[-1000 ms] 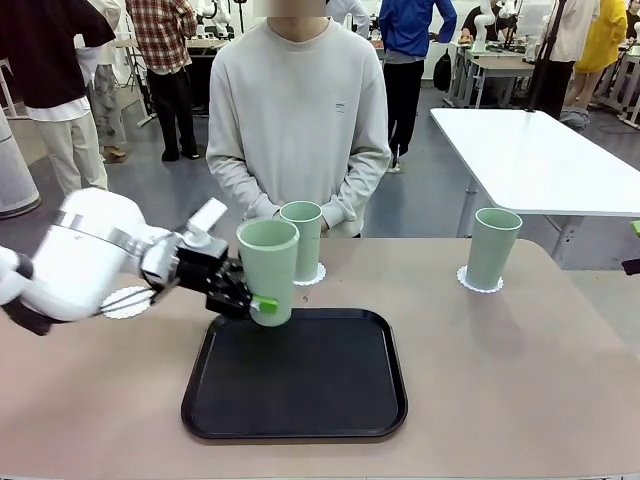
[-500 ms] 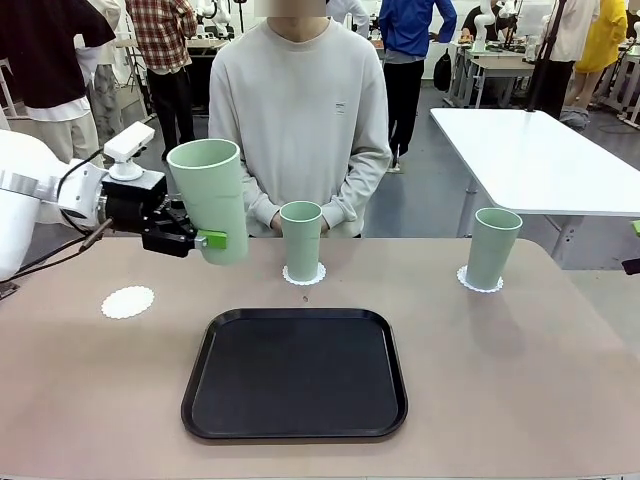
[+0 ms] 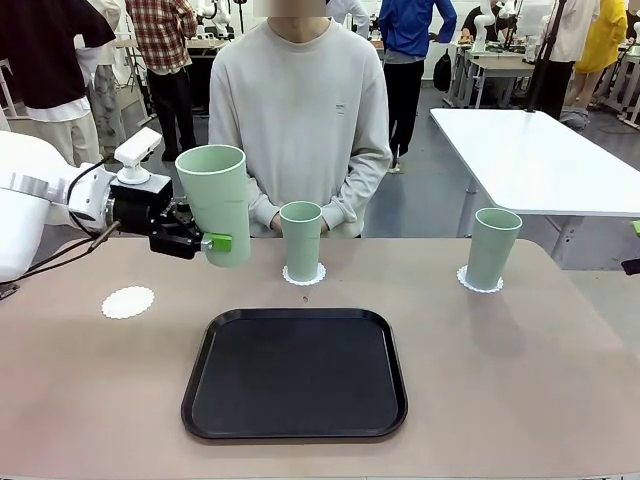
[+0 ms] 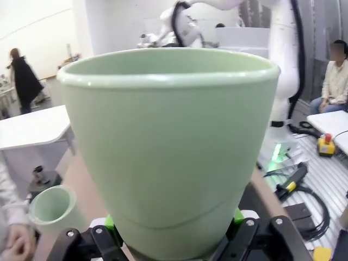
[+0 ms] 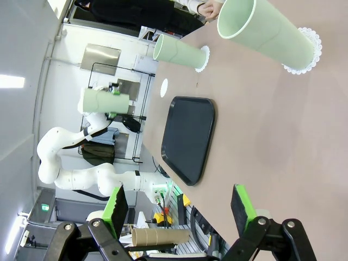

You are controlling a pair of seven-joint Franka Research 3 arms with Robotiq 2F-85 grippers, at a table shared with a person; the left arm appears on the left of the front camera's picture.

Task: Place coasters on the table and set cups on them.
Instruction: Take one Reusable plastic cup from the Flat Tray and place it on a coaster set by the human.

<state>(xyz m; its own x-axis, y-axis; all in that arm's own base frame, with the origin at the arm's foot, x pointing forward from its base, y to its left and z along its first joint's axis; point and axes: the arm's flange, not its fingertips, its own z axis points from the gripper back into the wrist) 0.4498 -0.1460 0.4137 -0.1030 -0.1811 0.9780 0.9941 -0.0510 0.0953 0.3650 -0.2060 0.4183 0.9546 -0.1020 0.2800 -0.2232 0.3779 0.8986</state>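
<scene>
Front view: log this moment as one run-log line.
left gripper: shut on held cup, aloft | right gripper: open | empty coaster: bare | middle cup, right cup: on coasters

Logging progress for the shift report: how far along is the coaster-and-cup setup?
Done: two pale mint-green plastic tumblers stand on white lacy paper doilies. In hand: the left gripper holds the third tumbler in the air. Left: setting it on the bare doily on the beige tabletop.
</scene>
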